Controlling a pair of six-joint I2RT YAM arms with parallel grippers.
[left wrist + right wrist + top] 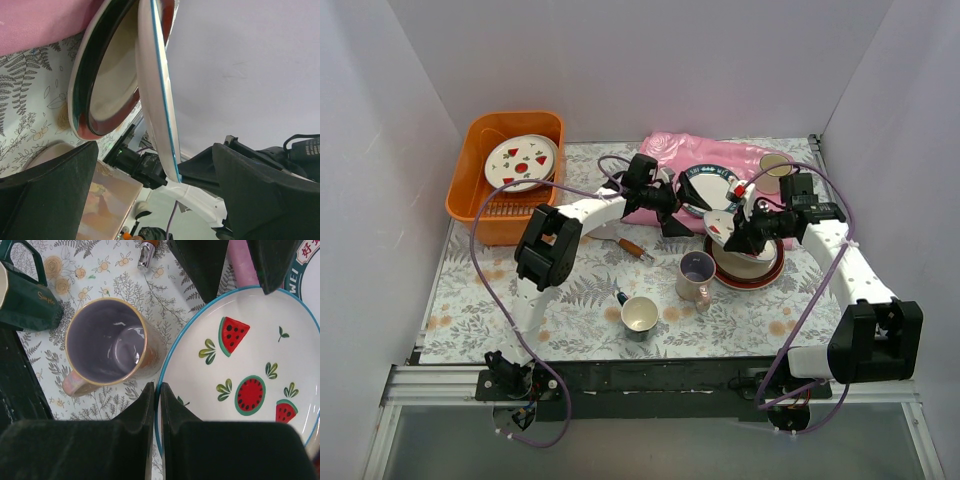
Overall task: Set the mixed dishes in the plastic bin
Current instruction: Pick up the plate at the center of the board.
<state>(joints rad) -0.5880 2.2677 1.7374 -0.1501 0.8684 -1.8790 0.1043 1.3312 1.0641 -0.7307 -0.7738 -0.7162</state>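
The red-rimmed plate point(772, 280) is lying at the right of the table point(500, 310) with the beige bowl point(748, 262) sitting in it. The lilac mug point(107, 342) is standing upright just to its left. Far off in the back left corner, the orange bin point(480, 215) is holding a white plate with red fruit marks point(521, 160), lying flat inside.

The right gripper point(157, 390) is hanging over the near-left edge of the red-rimmed plate. Its fingers are pinching the rim of a blue-rimmed plate point(240, 375) painted with watermelon slices, so almost no gap is showing between them. That plate is tilting in the air, with the lilac mug just beside its lower edge but not touching it.

The left gripper point(672, 208) is reaching in from the other side with its fingers spread wide and holding nothing. In the left wrist view the blue-rimmed plate is showing edge-on between them, and neither finger point(50, 195) is seen touching it.

Further out, a dark green mug point(25, 295) is standing near the front. A small utensil point(146, 252) is lying on the table behind the lilac mug, and a pink cloth point(700, 150) is bunching along the back.
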